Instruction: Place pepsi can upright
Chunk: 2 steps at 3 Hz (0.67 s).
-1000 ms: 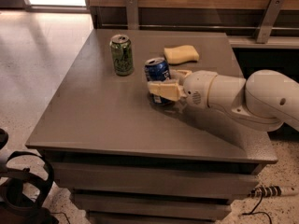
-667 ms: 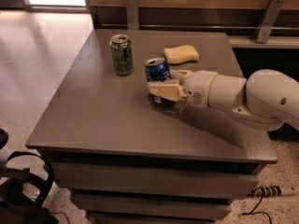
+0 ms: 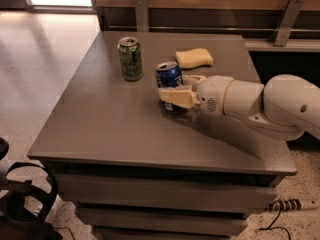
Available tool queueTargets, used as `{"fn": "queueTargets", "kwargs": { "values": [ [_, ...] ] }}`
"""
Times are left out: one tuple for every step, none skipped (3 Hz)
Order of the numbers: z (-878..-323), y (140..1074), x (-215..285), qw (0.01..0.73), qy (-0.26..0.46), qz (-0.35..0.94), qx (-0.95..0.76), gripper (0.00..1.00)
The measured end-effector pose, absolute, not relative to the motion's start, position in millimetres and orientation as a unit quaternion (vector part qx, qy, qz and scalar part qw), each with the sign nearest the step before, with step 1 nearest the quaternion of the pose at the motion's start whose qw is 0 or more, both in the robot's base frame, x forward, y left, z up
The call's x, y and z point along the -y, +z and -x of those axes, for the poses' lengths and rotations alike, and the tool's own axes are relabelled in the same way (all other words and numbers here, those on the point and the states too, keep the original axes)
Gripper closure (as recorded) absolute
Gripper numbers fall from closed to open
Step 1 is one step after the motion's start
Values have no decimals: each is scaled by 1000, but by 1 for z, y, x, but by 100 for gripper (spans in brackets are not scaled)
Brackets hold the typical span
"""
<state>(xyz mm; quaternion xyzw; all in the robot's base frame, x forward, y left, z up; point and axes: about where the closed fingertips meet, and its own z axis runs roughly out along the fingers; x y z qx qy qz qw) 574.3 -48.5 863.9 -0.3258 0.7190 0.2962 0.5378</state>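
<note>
In the one camera view, the tool [image 3: 175,88] sat low over the middle of the bench [image 3: 110,129], at the end of the white arm [image 3: 250,101]. Its two fingers were closed in on the pepsi can [image 3: 168,75]. One pale finger lay across the can's lower front and the other showed just behind it, with no gap that I could see on either side. I took the tool to have hold of the can.

The pepsi can stood between the fingers, silver top upward and body near vertical. The near finger and its shadow hid the base, so I could not tell whether it rested on the bench or hung just above it.

The green can [image 3: 130,59] stood upright past the tool's tip, on the side away from the arm, near but apart. A yellow sponge [image 3: 194,58] lay beyond the tool, also apart.

I judged the step in hand to be the setting-down, with the can already upright and only the release left. The next move called for seating the base flat on the bench and then opening the fingers evenly, so that neither dragged the can over. After that the tool would need to draw back along the arm's own line, away from the green can. A light can tips easily if a finger catches it.
</note>
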Motion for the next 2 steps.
{"fn": "queueTargets", "kwargs": {
  "values": [
    [-574, 864, 48, 538, 296, 326, -719, 100],
    [-574, 864, 48, 538, 296, 326, -719, 100]
  ]
}}
